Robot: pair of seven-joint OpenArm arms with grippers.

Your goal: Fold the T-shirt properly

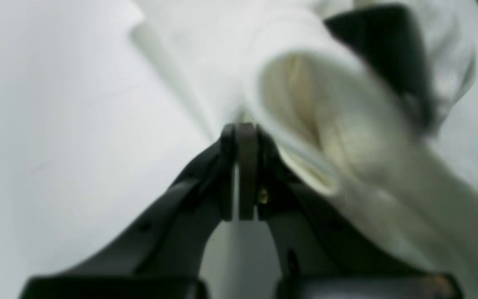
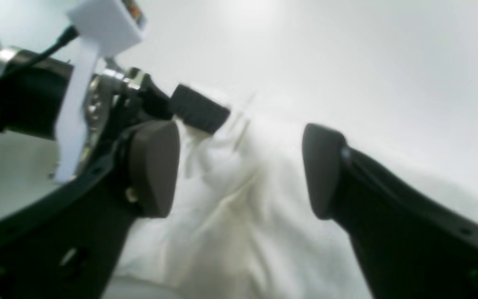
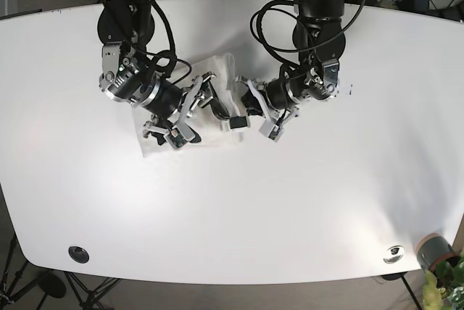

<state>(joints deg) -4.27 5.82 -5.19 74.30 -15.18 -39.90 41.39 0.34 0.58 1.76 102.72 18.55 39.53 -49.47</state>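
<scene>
Bright, even overhead light floods the white table in the base view, which is sharp throughout, with only faint, soft shadows beneath the two arms. The table's edges bow outward, a sign of wide-angle distortion. Both wrist views are soft and out of focus. In the left wrist view the T-shirt is smeared with blur, its folds shaded a dull cream, while the left pincer reads as a dark silhouette. In the right wrist view the right pincer is hazy at its edges, and the tabletop behind washes out to near-white glare.
</scene>
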